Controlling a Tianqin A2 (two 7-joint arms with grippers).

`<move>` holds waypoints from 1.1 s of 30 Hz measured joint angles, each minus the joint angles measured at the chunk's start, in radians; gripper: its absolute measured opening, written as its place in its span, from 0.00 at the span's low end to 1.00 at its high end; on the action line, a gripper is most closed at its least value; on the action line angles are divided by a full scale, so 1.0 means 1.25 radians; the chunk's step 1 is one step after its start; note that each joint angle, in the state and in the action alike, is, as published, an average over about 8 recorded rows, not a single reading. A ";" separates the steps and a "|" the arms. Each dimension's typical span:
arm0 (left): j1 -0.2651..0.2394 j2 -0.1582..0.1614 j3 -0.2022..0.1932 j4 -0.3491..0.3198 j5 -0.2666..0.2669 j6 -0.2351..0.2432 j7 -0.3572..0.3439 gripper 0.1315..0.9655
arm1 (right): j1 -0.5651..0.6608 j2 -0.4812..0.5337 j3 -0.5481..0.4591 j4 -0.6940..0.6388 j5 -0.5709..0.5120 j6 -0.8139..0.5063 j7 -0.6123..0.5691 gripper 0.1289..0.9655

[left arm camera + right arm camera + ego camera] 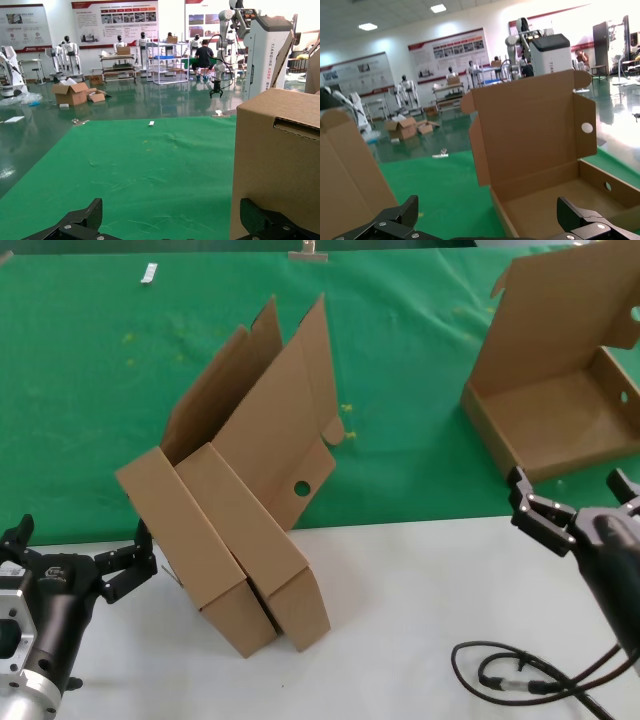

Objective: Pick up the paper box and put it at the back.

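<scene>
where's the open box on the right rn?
In the head view, the open paper box sits on the green cloth at the robot's right, lid raised, just beyond the right claw; the two nested boxes stand apart, left of it.

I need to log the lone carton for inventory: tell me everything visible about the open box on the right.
The open box is brown corrugated cardboard: a shallow rectangular tray, empty, with a tall hinged lid standing up behind it, side flaps and small round holes. It rests on the green cloth, apart from the other two boxes. The right pincer is open just short of its near edge, not touching.
</scene>
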 joint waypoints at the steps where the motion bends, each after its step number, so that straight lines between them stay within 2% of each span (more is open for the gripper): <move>1: 0.000 0.000 0.000 0.000 0.000 0.000 0.000 1.00 | -0.004 0.003 -0.005 0.004 -0.006 0.008 0.004 1.00; 25: 0.000 0.000 0.000 0.000 0.000 0.000 0.000 1.00 | -0.097 0.068 -0.130 0.091 -0.160 0.192 0.105 1.00; 33: 0.000 0.000 0.000 0.000 0.000 0.000 0.000 1.00 | -0.111 0.079 -0.149 0.104 -0.184 0.221 0.121 1.00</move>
